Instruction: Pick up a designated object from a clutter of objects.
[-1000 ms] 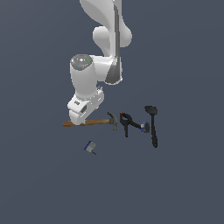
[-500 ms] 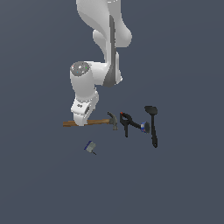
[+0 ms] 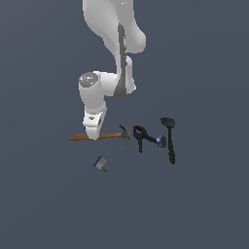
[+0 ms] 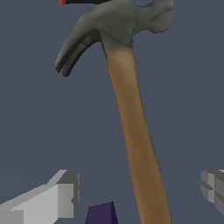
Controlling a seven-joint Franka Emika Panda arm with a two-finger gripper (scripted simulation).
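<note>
The gripper [image 4: 140, 192] has come lower, jaws spread and empty, straddling the brown wooden-handled, grey-headed claw hammer [image 4: 131, 131], head at 12 o'clock; closing seems next.

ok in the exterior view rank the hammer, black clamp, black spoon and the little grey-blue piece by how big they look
Largest to smallest in the exterior view:
1. hammer, the longest, though the arm covers part of its handle
2. black spoon
3. black clamp
4. grey-blue piece, clearly the smallest
</note>
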